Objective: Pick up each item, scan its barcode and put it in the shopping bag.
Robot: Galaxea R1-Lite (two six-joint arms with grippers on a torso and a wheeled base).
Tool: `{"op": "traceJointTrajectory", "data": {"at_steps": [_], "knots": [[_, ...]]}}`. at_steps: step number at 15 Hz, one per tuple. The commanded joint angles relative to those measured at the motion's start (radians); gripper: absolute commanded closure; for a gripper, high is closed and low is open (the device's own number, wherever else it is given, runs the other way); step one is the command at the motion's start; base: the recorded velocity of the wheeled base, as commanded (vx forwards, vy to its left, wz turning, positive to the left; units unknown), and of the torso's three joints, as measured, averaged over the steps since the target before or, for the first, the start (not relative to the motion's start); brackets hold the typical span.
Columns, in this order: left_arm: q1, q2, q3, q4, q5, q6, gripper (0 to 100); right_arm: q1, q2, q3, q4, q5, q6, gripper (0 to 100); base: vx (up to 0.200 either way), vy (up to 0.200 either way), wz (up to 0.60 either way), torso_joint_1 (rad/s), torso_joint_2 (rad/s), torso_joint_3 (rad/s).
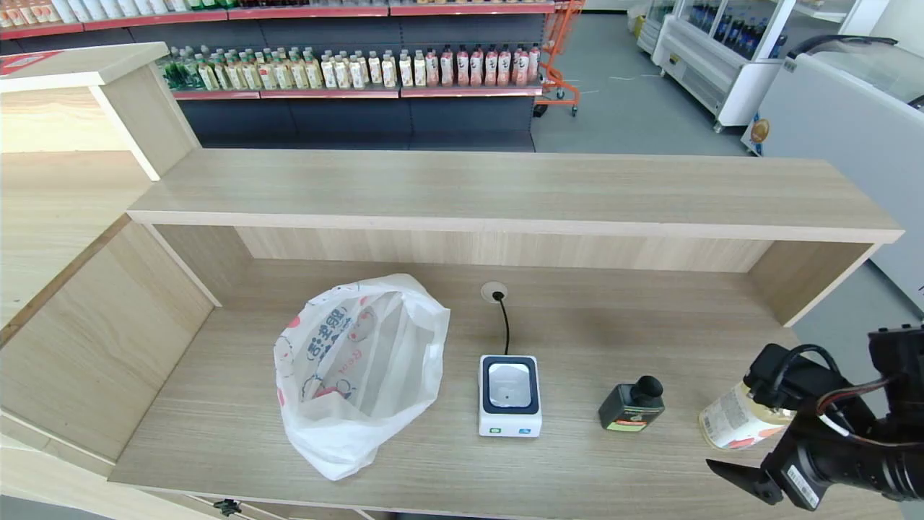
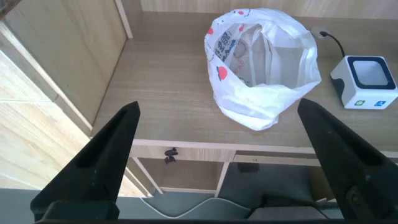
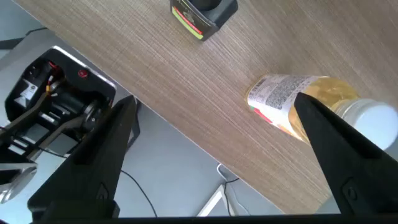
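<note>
Counter (image 1: 216, 426): shopping bag (image 1: 361, 372) left of centre, mouth open; scanner (image 1: 510, 393) at centre, cable (image 1: 504, 325) running back; dark bottle (image 1: 631, 406), drink bottle (image 1: 736, 422) toward right edge. Bare gaps between all. Raised ledge (image 1: 505, 191) along back edge.

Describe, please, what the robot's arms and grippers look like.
The left gripper and right gripper have matte black, flat, wedge-shaped fingers. The right arm is black, with black, red and white cables at its wrist and a white sticker.

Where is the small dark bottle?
In the head view, the small dark bottle sits on the counter's right side, between the scanner and the pale drink bottle.
</note>
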Motion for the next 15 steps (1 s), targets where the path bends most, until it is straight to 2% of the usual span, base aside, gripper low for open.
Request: {"op": "traceJointTrajectory", "data": {"at_steps": [1, 7, 10, 15], "knots": [[0.001, 0.0, 0.0, 0.0, 0.0, 0.0, 0, 0.0, 0.142, 0.015, -0.08, 0.001, -0.034, 0, 0.0, 0.0, 0.0, 0.0, 0.0, 0.0], [0.0, 0.0, 0.0, 0.0, 0.0, 0.0, 0, 0.015, 0.34, 0.012, -0.278, 0.011, -0.042, 0, 0.0, 0.0, 0.0, 0.0, 0.0, 0.0], [0.0, 0.0, 0.0, 0.0, 0.0, 0.0, 0, 0.037, 0.426, 0.0, -0.387, 0.059, -0.042, 0, 0.0, 0.0, 0.0, 0.0, 0.0, 0.0], [0.001, 0.0, 0.0, 0.0, 0.0, 0.0, 0, 0.063, 0.538, -0.016, -0.507, 0.067, -0.04, 0, 0.0, 0.0, 0.0, 0.0, 0.0, 0.0]]}}
